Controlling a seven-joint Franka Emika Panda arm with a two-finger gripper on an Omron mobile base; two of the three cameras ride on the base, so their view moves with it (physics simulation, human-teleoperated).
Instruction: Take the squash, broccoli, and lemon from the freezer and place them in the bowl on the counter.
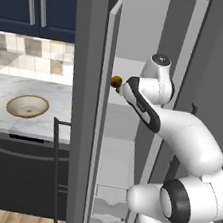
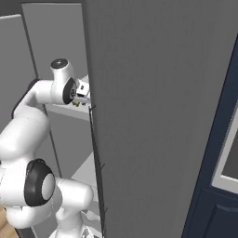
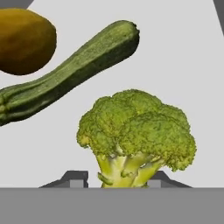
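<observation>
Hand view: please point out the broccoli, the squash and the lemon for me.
broccoli (image 3: 138, 131), hand view, on the green crown.
squash (image 3: 74, 72), hand view, on the middle of its long body.
lemon (image 3: 24, 41), hand view, on its rounded side, at the top left.

A lumpy light-green broccoli floret (image 3: 136, 131) stood with its pale stalk between the two dark fingertips (image 3: 75, 178), below a long dark-green squash (image 3: 70, 72) and a brownish-yellow round lemon (image 3: 24, 41).
</observation>
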